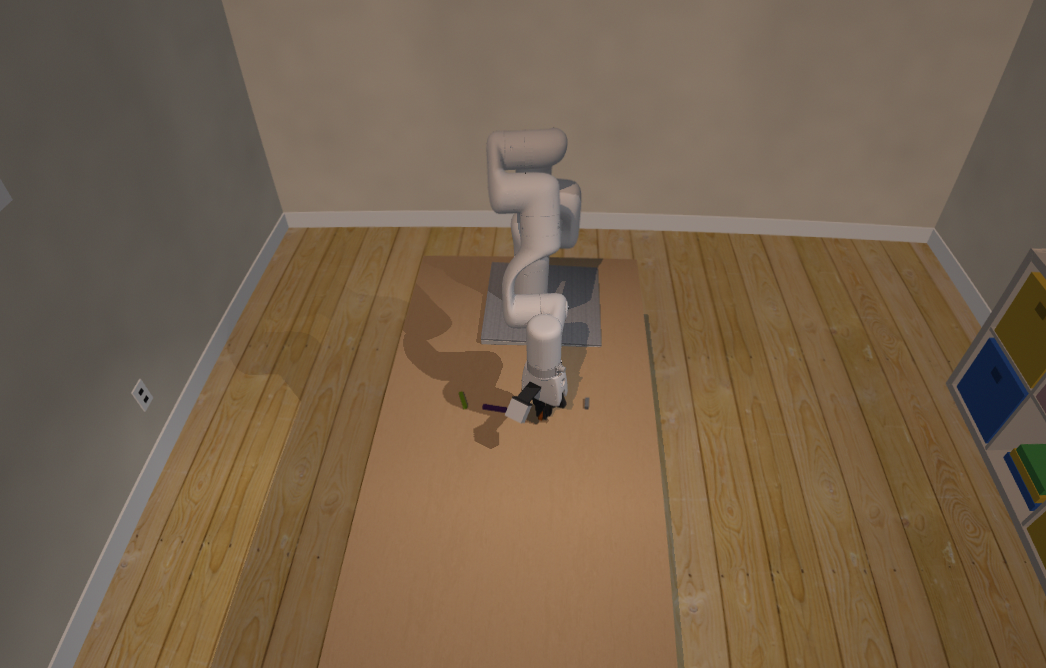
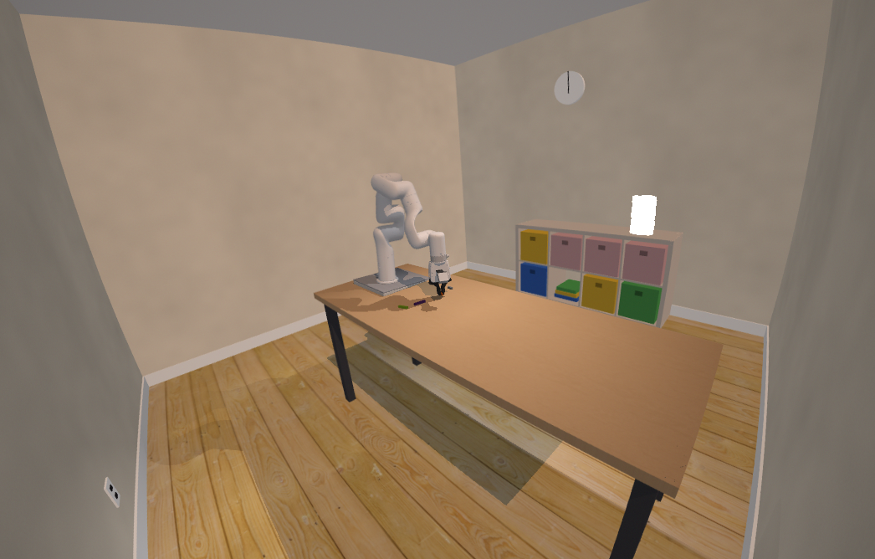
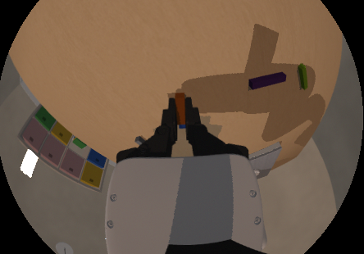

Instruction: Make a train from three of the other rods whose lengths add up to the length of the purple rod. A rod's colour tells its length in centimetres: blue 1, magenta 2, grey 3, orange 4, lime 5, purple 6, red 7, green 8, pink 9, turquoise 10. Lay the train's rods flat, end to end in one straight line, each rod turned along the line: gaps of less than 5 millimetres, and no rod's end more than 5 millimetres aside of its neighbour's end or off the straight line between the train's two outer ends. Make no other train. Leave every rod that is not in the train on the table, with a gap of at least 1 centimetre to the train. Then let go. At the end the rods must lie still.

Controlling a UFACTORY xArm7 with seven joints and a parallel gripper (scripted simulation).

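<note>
My gripper [image 1: 543,414] [image 2: 440,293] [image 3: 180,106] is shut on the orange rod [image 3: 180,112], low over the table; the gap to the table cannot be judged. A small blue rod [image 3: 182,126] shows at the orange rod's near end in the wrist view, partly hidden. The purple rod [image 1: 493,407] [image 2: 419,302] [image 3: 267,81] lies flat to one side of the gripper, with the lime rod [image 1: 463,399] [image 2: 402,306] [image 3: 302,76] beyond it. The grey rod [image 1: 585,403] [image 2: 450,287] [image 3: 140,139] lies on the other side. Fingers hide whatever else is beneath them.
The rods lie on the brown table [image 1: 502,531] [image 2: 538,354]. The grey base plate [image 1: 496,331] [image 2: 370,284] stands behind the gripper. The arm's shadow covers the purple rod and reaches the lime rod. A cubby shelf [image 2: 670,277] stands beyond the table.
</note>
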